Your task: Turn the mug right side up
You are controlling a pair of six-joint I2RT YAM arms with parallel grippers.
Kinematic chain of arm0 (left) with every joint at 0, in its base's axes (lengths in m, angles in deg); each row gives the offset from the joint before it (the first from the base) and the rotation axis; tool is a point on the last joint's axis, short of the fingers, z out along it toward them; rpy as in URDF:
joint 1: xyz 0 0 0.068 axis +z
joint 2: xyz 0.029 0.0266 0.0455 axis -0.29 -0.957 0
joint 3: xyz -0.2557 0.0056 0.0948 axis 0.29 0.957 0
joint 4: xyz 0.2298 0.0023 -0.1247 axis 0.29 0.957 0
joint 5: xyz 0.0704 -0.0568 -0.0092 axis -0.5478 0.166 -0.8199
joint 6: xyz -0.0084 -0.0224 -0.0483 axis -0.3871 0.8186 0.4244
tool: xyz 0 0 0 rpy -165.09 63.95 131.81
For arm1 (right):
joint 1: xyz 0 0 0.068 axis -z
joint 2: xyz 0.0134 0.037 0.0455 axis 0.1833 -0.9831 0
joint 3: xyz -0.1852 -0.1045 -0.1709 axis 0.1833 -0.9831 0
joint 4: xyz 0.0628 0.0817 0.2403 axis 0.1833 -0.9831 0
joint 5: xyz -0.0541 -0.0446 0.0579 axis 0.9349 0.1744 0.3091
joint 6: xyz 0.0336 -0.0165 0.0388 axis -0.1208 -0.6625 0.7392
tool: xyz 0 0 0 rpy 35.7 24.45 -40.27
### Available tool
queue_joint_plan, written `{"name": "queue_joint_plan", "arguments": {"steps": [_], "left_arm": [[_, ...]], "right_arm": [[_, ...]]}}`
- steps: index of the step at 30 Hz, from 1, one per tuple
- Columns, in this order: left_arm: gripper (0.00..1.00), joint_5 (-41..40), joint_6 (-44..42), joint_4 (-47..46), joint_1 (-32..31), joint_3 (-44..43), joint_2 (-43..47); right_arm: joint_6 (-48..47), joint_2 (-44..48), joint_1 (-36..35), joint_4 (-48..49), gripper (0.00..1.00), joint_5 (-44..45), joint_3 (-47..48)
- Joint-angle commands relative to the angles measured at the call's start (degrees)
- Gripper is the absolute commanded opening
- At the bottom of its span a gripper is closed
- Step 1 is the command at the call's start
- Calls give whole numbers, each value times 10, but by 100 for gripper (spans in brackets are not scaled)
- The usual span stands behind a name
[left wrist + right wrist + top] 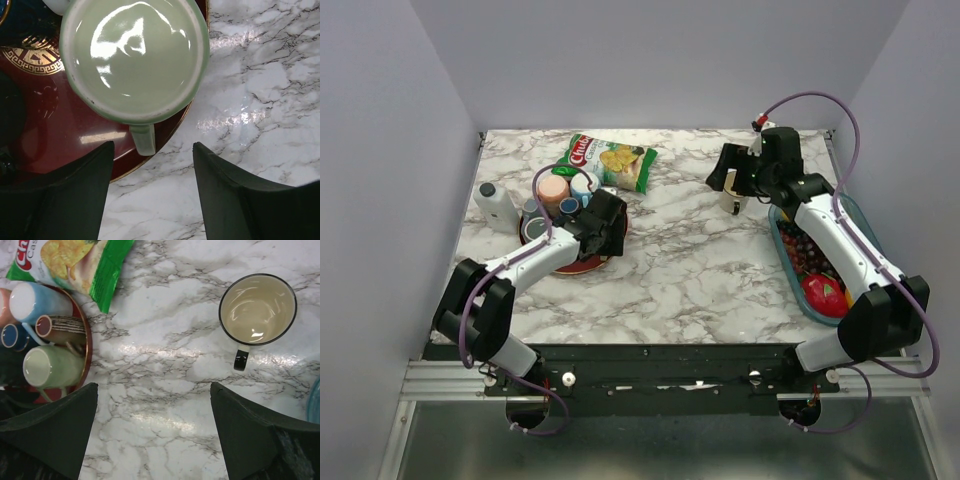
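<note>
A cream mug with a black rim and handle (257, 307) stands upright on the marble, mouth up and empty; in the top view it (731, 203) is partly under my right gripper (728, 182). That gripper (154, 386) is open and empty, above and to the near left of the mug. A pale green mug (135, 55) stands on the red tray (45, 135), showing a flat glossy face that looks like its base, handle toward me. My left gripper (153, 145) is open, its fingers either side of that handle, apart from it.
The red tray (582, 263) also holds pink, blue and brown-striped mugs (60, 329). A chips bag (612, 162) lies behind it and a white bottle (497, 205) stands at the left. A teal tray (865, 225) holding fruit sits along the right edge.
</note>
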Motion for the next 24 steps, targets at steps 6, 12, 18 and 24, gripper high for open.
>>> {"name": "queue_joint_plan", "arguments": {"steps": [6, 12, 18, 24], "left_arm": [[55, -14, 21, -47, 3, -3, -21], [50, -39, 31, -51, 5, -9, -31], [41, -47, 46, -54, 9, -14, -39], [13, -51, 49, -50, 12, -25, -48]], "right_arm": [[10, 22, 0, -16, 96, -33, -16], [-3, 28, 0, -17, 95, -23, -20], [-20, 33, -1, -16, 92, -7, -26], [-24, 34, -1, -16, 91, -6, -27]]}}
